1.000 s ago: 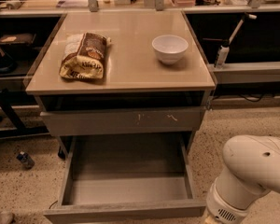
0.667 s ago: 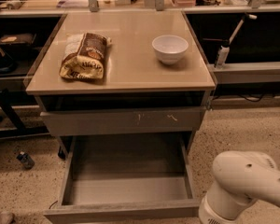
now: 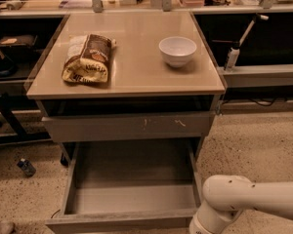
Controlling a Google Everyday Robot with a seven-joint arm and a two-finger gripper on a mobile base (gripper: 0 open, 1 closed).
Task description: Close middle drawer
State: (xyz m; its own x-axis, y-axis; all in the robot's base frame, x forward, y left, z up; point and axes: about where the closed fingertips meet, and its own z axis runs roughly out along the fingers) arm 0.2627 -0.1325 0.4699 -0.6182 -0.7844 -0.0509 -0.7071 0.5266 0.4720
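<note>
The wide grey wood-grain middle drawer (image 3: pixel 132 201) stood open. The gripper sat out of frame past the white arm (image 3: pixel 254 204), so I cannot tell the jaws' state.

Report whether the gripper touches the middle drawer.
Cannot tell: camera view shows only the arm by the middle drawer; the gripper is out of frame.

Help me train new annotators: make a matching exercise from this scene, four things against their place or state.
Things:
1. snack bag
2. white bowl
3. middle drawer
4. robot arm

Places or states:
A. pulled out, empty
B. on the tabletop, picture right
C. bottom right corner of the picture
D. on the tabletop, picture left

Pairs: 1-D, 2-B, 3-A, 4-C.

The end effector is not in view; only the arm shows.
</note>
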